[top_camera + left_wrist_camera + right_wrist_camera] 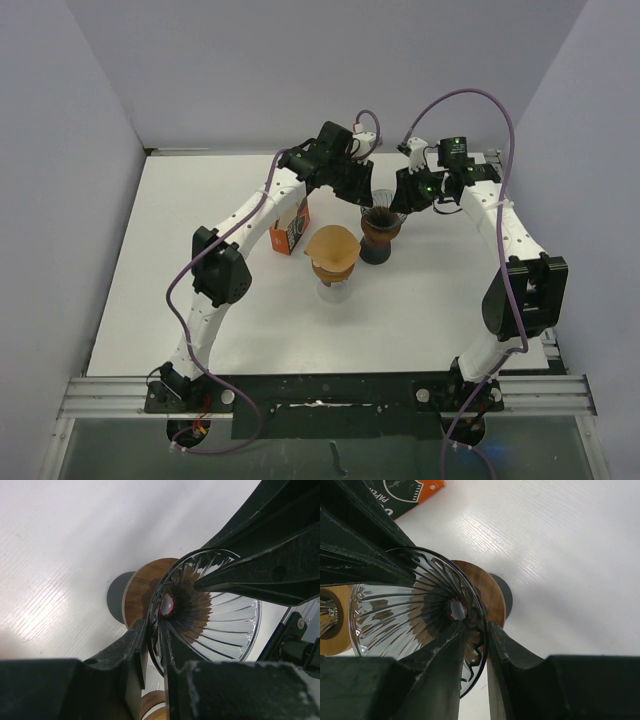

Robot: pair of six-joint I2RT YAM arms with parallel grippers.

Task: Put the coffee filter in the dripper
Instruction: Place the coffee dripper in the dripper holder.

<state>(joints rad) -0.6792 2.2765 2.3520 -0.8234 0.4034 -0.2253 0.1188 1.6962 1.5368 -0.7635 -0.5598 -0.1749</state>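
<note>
Covering dripper [225, 625] rim: left tool [154, 632]

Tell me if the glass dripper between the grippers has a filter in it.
Empty: the dripper shows bare ribbed glass to its hole, no paper.

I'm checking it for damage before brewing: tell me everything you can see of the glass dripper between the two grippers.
The glass dripper is a clear cone with swirling ribs and a small bottom hole, no filter inside. It stands upright in a wooden collar on a dark base on the white table. The left gripper and right gripper pinch its rim on opposite sides. No cracks show.
</note>
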